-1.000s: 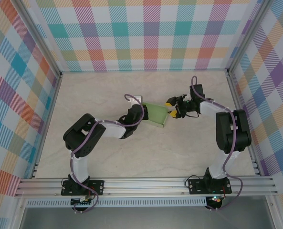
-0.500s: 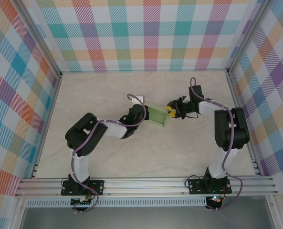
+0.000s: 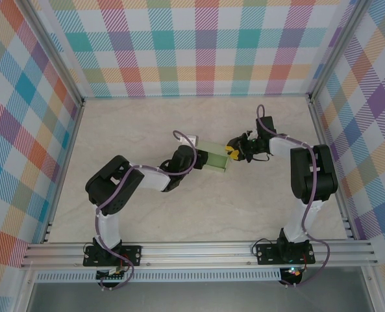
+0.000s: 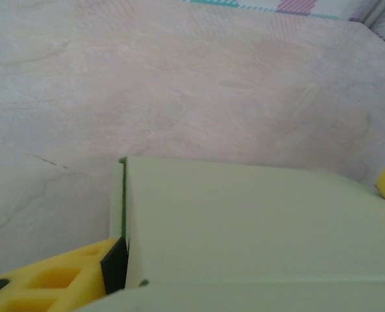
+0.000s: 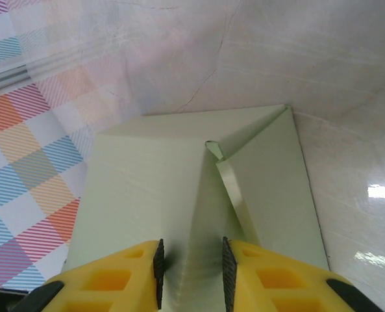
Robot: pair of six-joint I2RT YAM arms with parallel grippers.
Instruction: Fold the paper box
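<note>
Pinching down now, the right claw (image 5: 191,263) has its two yellow fingers (image 5: 130,276) drawn close on a raised ridge of the paper box (image 3: 215,160). The black pads sit against the card on either side, so I call that a real hold. The box lies on the tabletop (image 3: 140,130) between the two claws, partly folded, its pale green panels up and a slanted flap lying across the top.

On the box's left, the left claw (image 3: 200,160) stands wide apart. One finger (image 4: 56,279) is at the card's edge and the other is away at the far side. That looks like a loose bracket around the box, not a grip.

And there's the worry! With only one firm hold, any push or pull from the right could slide or swing the whole box instead of making a crease. The card looks thin, so a hard squeeze on that ridge may leave a dent where no fold belongs. A little tab (image 5: 213,149) stands up beside the slanted flap. If it's pushed at an angle it may buckle, and the flap itself may well spring back open.
</note>
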